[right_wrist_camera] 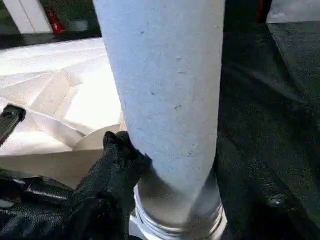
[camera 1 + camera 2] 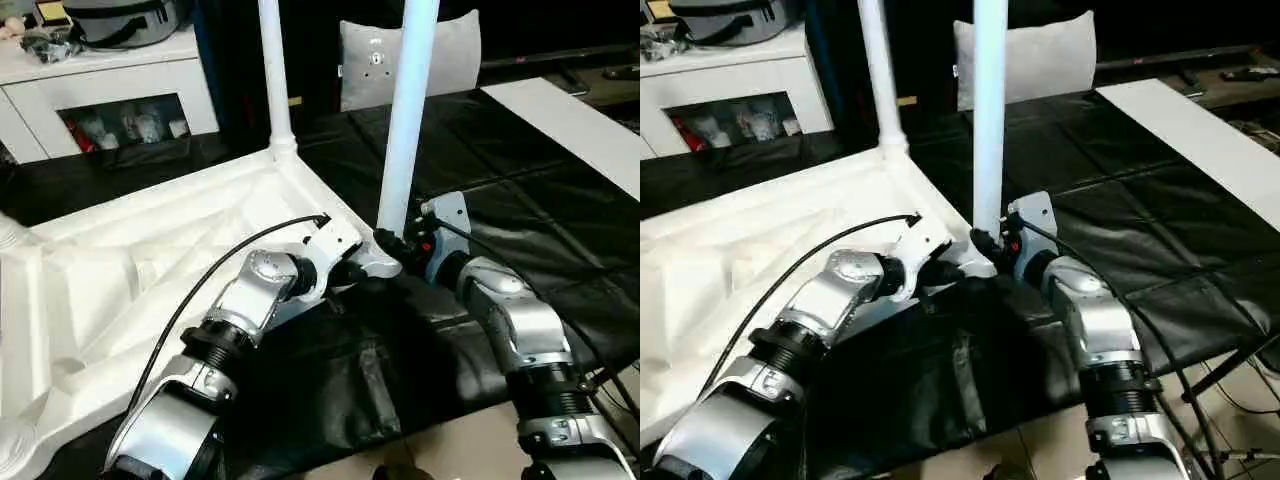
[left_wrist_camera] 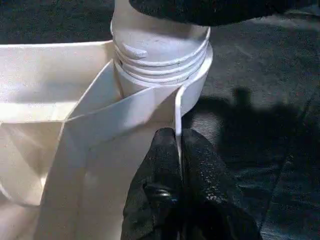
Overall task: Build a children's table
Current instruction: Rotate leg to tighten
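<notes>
The white table top (image 2: 150,270) lies upside down on the black work surface, ribbed underside up. One white leg (image 2: 274,80) stands upright in the far corner socket. A second leg (image 2: 408,120) stands in the near right corner socket (image 3: 195,85), its threaded end (image 3: 160,50) partly showing above it. My right gripper (image 2: 393,243) is shut on this leg just above the socket, one black finger (image 1: 120,160) pressed against the tube (image 1: 165,90). My left gripper (image 3: 178,137) is shut on the top's thin rim (image 3: 178,107) right beside that socket.
A white cabinet (image 2: 100,70) with a grey bag (image 2: 120,20) on it stands at the back left. A grey cushion (image 2: 400,60) is behind the legs and a white board (image 2: 570,120) lies at the far right. The black surface (image 2: 520,200) ends just before my forearms.
</notes>
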